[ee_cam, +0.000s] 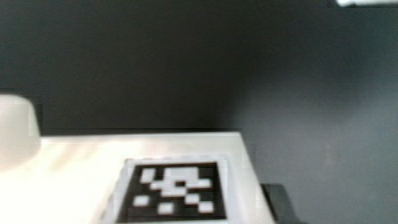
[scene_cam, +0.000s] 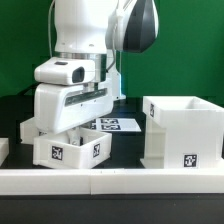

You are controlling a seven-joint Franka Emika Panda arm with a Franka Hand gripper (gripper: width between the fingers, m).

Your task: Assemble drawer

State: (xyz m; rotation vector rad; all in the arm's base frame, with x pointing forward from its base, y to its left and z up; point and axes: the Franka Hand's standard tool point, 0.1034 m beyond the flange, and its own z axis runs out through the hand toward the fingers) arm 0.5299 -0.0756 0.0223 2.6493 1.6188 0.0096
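The drawer's tall white shell [scene_cam: 184, 131] stands at the exterior view's right, open at the top, with a tag low on its front. A small white tray [scene_cam: 72, 147] with two tags on its front sits at the left, and a second white piece [scene_cam: 29, 130] lies behind it. My gripper [scene_cam: 82, 120] hangs straight down over that tray, a finger showing inside it, the tip hidden behind the tray's wall. The wrist view shows a white tagged face [ee_cam: 178, 188] very close. One dark fingertip [ee_cam: 276, 203] sits beside its edge.
The long low white rail [scene_cam: 110, 182] runs along the front. The marker board [scene_cam: 117, 125] lies flat on the black table between the tray and the shell. A white rounded object [ee_cam: 13, 132] shows at the edge of the wrist view.
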